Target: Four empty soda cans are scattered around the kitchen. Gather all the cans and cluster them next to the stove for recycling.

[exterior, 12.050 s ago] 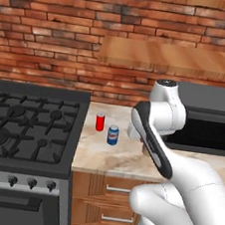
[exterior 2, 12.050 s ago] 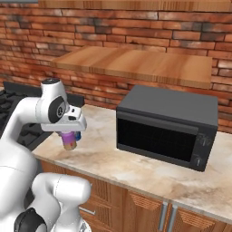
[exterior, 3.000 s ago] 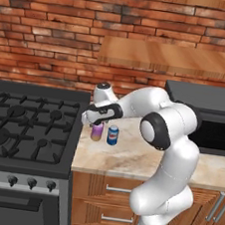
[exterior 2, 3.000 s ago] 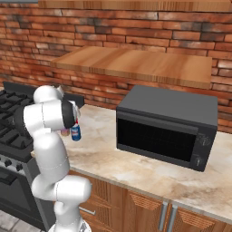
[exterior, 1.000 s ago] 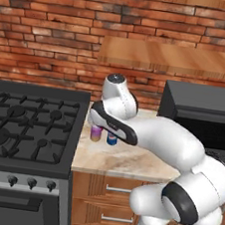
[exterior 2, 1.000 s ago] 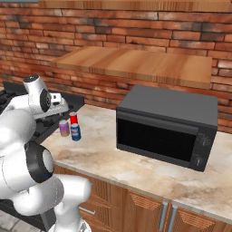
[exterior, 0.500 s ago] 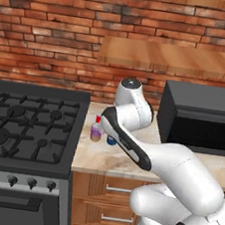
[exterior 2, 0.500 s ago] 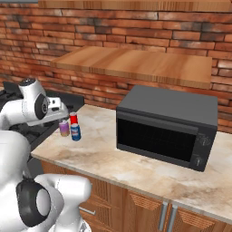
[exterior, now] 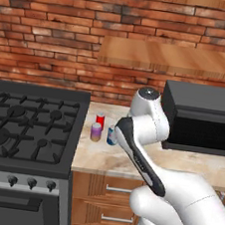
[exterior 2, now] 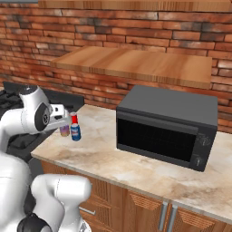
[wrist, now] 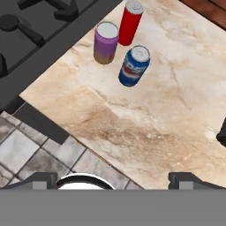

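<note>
Three soda cans stand close together on the marble counter just right of the stove (exterior: 27,123): a red can (wrist: 129,23), a purple can (wrist: 106,43) and a blue can (wrist: 133,66). They show as red (exterior: 100,119), purple (exterior: 96,131) and blue (exterior: 111,135) in the left base view, where my arm partly covers the blue one. My gripper (wrist: 117,180) hangs open and empty above the counter's front edge, well clear of the cans. Its white hand (exterior 2: 60,119) sits beside the cans (exterior 2: 75,131).
A dark grey microwave (exterior 2: 165,127) stands on the counter to the right, under a wooden shelf (exterior 2: 136,63). The stove's black grates (wrist: 39,31) border the cans on the left. Bare counter (wrist: 167,114) lies between cans and microwave. Floor tiles (wrist: 39,150) show below the edge.
The arm has lifted and swung back to the right, away from the cans. The gripper stays open. The three cans have not moved.
</note>
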Controlling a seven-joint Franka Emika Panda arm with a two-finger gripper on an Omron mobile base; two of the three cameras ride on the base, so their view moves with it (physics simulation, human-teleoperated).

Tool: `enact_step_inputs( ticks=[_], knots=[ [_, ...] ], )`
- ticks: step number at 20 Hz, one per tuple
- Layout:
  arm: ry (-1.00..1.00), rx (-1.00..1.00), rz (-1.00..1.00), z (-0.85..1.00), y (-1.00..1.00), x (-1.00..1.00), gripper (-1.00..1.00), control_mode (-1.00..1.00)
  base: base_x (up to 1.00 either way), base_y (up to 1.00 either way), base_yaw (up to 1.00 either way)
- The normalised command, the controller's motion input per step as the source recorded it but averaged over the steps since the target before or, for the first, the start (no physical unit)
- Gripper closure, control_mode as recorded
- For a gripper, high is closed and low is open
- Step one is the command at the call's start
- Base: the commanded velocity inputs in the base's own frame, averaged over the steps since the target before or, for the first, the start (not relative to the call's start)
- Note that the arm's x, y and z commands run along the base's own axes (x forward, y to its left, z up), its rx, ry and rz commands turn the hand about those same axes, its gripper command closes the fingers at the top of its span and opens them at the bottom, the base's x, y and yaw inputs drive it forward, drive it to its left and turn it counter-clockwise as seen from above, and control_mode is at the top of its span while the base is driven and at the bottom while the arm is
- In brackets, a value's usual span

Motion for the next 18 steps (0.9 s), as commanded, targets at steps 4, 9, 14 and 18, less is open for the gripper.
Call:
enact_step_inputs(
  ticks=[4,9,14,18],
  knots=[
    [-0.06,0.00,0.00,0.00,-0.41,-0.31,-1.00,-1.00,0.00,0.00,0.00],
    [-0.01,0.00,0.00,0.08,-0.38,-0.25,-1.00,-1.00,0.00,0.00,0.00],
    [0.00,0.00,0.00,0.14,-0.39,-0.32,-1.00,-1.00,0.00,0.00,0.00],
    [0.00,0.00,-0.01,0.22,-0.34,-0.18,-1.00,-1.00,0.00,0.00,0.00]
  ],
)
